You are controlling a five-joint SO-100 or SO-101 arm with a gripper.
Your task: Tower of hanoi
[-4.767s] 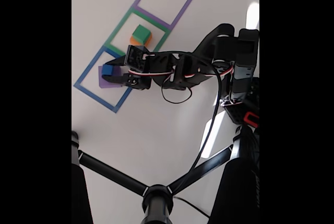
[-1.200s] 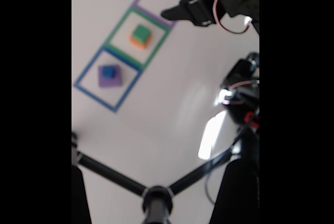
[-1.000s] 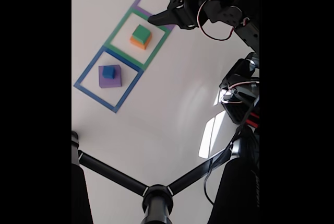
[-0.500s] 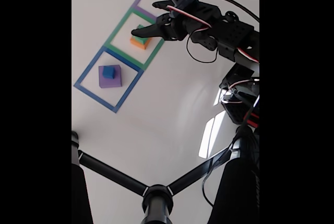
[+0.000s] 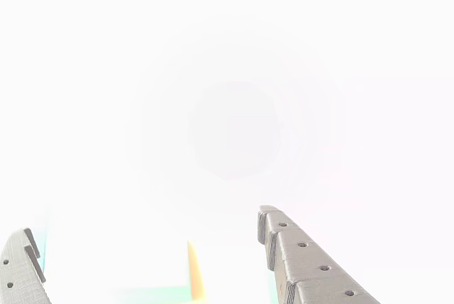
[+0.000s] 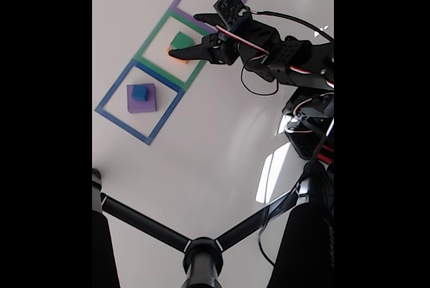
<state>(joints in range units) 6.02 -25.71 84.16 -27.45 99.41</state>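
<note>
My claw hangs with its fingers spread apart and nothing between them, tips on either side of the green block, which sits on an orange block inside the green taped square. Beyond it, lower left, a blue block tops a purple one on the table.

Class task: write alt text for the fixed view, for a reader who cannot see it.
A black robot arm reaches its open gripper over a green block stacked on an orange block in the green taped square. A blue block sits on a purple block in the blue square.
</note>
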